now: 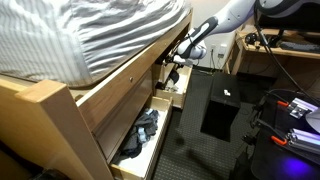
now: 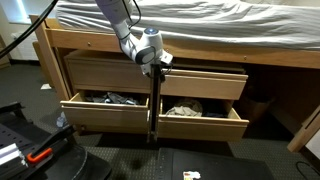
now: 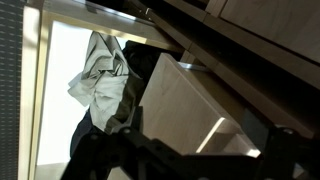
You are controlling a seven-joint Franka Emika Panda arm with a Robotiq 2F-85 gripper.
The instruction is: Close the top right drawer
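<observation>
bottom right drawer [image 2: 205, 124] | light wood, plain front | pulled open | cloth [image 2: 186, 107] inside

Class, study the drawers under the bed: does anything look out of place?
Yes. Three drawers stand open: the upper right one partly, the short drawer holding beige cloth, and the longer drawer, where dark grey clothes lie crumpled.

Light: dim and even in both exterior views.
Glare: blown-out white, left of wrist view.
Blur: gripper [image 3: 180, 158], dark silhouette, bottom.
</observation>
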